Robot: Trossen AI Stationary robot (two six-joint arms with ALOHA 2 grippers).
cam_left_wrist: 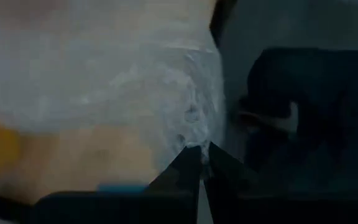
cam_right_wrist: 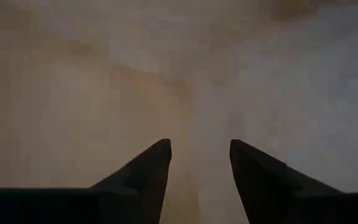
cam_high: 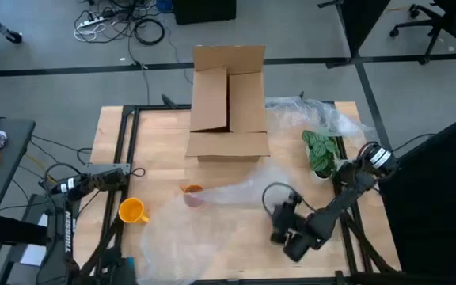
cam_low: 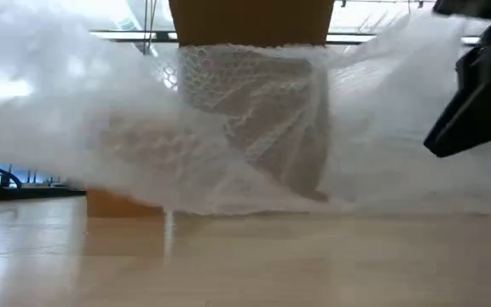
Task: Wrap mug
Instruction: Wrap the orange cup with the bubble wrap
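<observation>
The small yellow-orange mug (cam_high: 133, 210) stands on the wooden table's left part, uncovered, just left of the clear bubble-wrap sheet (cam_high: 228, 214). The sheet is spread over the table's near middle and rises as a crinkled curtain in the low view (cam_low: 254, 145). My left gripper (cam_left_wrist: 199, 154) is at the table's near left corner (cam_high: 123, 263), shut on the sheet's edge. My right gripper (cam_high: 279, 233) hovers open over the sheet's right part (cam_right_wrist: 201, 155), with nothing between its fingers. My left gripper pinches a corner of the bubble-wrap sheet's edge (cam_left_wrist: 191, 140) between its two shut fingertips. The sheet spreads away from the fingers toward the table's middle. One layer or several, I cannot tell.
An open cardboard box (cam_high: 228, 103) stands at the far middle. A small green plant (cam_high: 321, 150) and more crumpled plastic (cam_high: 319, 111) lie at the far right. A small orange-pink object (cam_high: 191, 191) lies at the sheet's far edge.
</observation>
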